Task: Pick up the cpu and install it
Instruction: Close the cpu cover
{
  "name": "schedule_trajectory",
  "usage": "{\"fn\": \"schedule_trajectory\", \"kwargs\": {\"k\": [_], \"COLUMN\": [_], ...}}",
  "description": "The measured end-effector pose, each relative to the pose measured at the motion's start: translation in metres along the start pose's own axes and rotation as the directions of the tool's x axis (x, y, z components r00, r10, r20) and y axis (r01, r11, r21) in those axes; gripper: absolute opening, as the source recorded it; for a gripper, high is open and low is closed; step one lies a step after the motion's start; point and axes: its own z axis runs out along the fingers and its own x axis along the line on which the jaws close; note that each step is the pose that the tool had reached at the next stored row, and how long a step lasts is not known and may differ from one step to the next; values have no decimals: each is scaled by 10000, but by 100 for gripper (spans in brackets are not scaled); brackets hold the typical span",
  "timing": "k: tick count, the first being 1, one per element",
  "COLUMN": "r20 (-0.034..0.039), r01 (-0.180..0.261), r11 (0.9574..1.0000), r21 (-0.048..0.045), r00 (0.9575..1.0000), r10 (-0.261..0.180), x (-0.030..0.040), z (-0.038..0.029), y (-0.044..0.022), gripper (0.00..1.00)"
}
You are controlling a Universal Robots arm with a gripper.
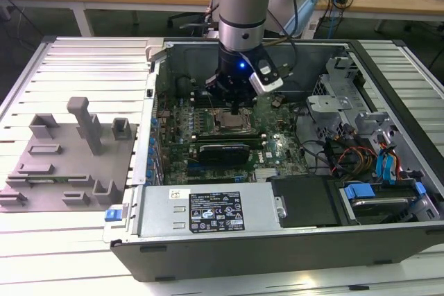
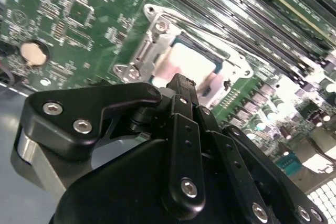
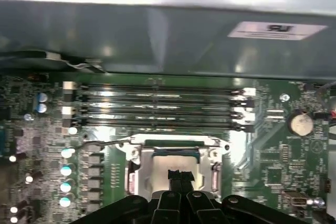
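Your claw, pinched narrow on nothing, hangs just over the cpu lying flat inside the socket frame; count placement likely done, latching unclear.

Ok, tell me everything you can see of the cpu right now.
The cpu is a thin flat square with a pale, silvery metal top that glares in the light. It lies level inside the metal-rimmed socket frame on the green motherboard. The gripper, fingertips together, hangs right over it and hides part of it; whether they touch I cannot tell.
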Motion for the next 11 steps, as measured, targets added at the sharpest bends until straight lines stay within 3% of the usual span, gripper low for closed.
{"fn": "schedule_trajectory", "kwargs": {"k": [8,11], "r20": [-1,-1], "r01": [11,23], "r11": [10000,10000], "r21": [0,-1], "r00": [10000,10000], "r10": [-11,-23], "x": [182,220], "z": [36,51], "y": [4,-2], "gripper": [11,11]}}
